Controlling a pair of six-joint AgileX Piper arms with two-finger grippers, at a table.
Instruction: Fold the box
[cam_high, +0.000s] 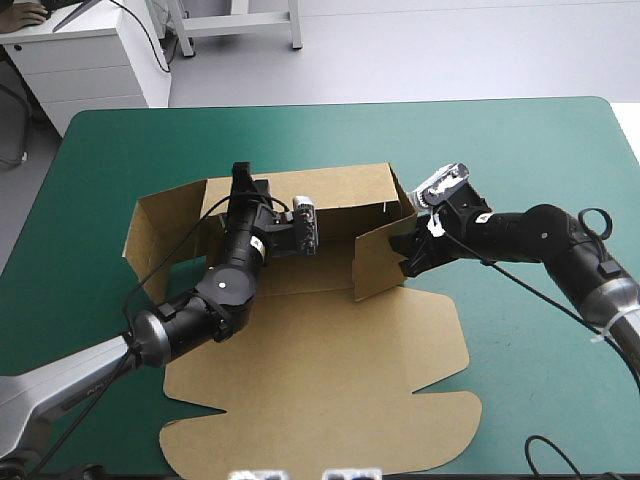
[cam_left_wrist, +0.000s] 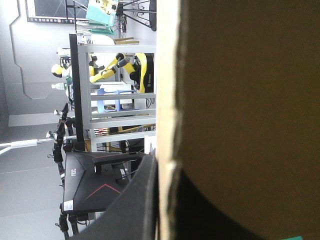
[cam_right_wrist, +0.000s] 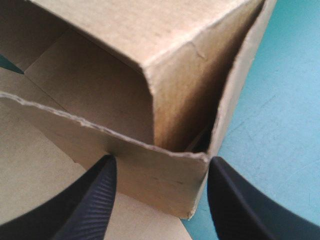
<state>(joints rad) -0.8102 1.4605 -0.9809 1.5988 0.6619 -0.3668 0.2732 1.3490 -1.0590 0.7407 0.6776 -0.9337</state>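
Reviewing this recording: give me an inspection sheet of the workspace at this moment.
surface: teal-green cover, with the box lying on it.
job's things: box, a brown sheet partly folded; back wall raised, near part flat.
clutter: nothing seen.
grippers: left gripper shut on the back wall's top edge; right gripper open, astride the right side flap.
cables: nothing seen besides the arms' own.
surroundings: nothing seen over the table.
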